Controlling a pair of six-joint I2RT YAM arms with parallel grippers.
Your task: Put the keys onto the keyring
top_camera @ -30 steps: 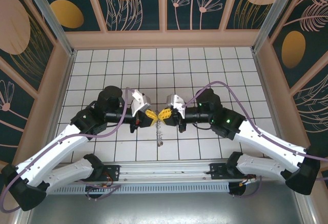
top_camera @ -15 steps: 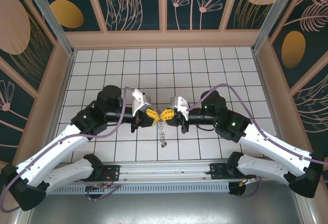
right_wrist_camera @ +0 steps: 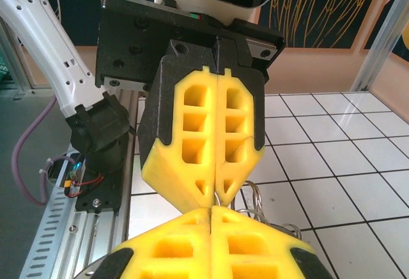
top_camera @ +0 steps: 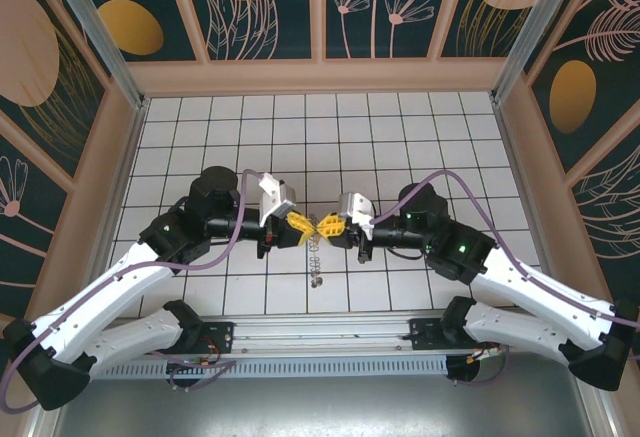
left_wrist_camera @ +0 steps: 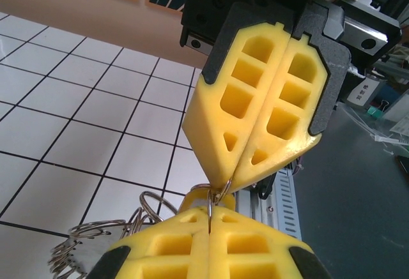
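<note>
Rightward the right arm has swung. Left pincer (top_camera: pixel 303 225) and right pincer (top_camera: pixel 325 225) clench the keyring (top_camera: pixel 316 257) tip to tip, dangling over the counter (top_camera: pixel 450 137) centre. Best hold both steady, without twisting.

left gripper (top_camera: pixel 300 226) and right gripper (top_camera: pixel 327 226), jaws tip to tip, keyring (top_camera: pixel 314 257) beneath

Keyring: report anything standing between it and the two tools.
Nothing visible does. The left tool and right tool are both shut, tip to tip, pinching a thin wire loop of the keyring between them. Its other rings hang below.
</note>
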